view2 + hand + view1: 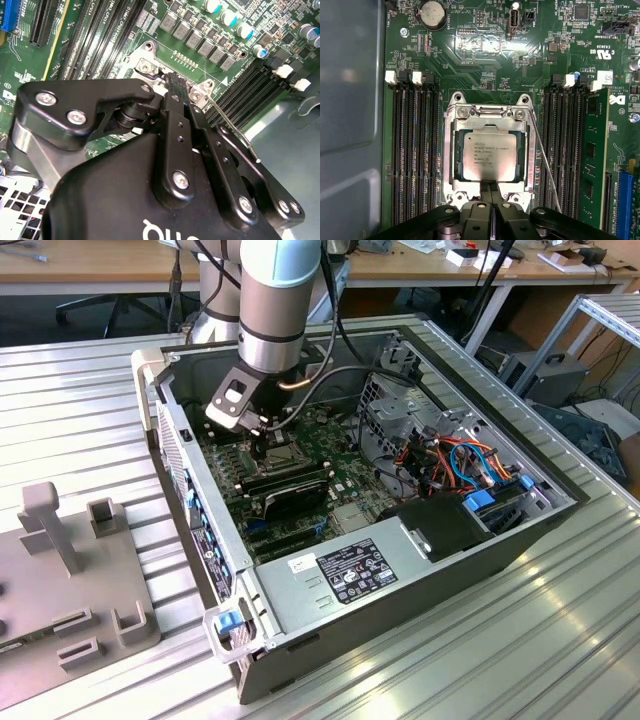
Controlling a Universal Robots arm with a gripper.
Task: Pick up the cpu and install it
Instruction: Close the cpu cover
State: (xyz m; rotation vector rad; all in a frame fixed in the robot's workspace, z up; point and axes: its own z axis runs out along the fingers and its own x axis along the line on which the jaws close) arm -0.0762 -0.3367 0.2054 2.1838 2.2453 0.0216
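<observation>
The cpu (489, 156), a silvery-grey square chip, lies flat inside the socket on the green motherboard (485, 65). The socket's hinged metal frame (451, 150) surrounds it, and a thin wire lever (546, 162) runs along one side. In the first wrist view my gripper (490, 189) is shut, its black fingertips pressed together at the frame's edge just beside the cpu, with nothing seen between them. The second wrist view shows the gripper (173, 81) with its tips down at the socket frame (147, 65). In the exterior view the gripper (262, 440) reaches down into the open computer case (560, 510).
Black memory slots (415, 160) flank the socket, and a green memory module (592, 150) stands in one. A long black card (285, 490), a power supply (340, 575) and bundled cables (450, 465) crowd the case. A grey fixture (70, 570) sits at the exterior view's left.
</observation>
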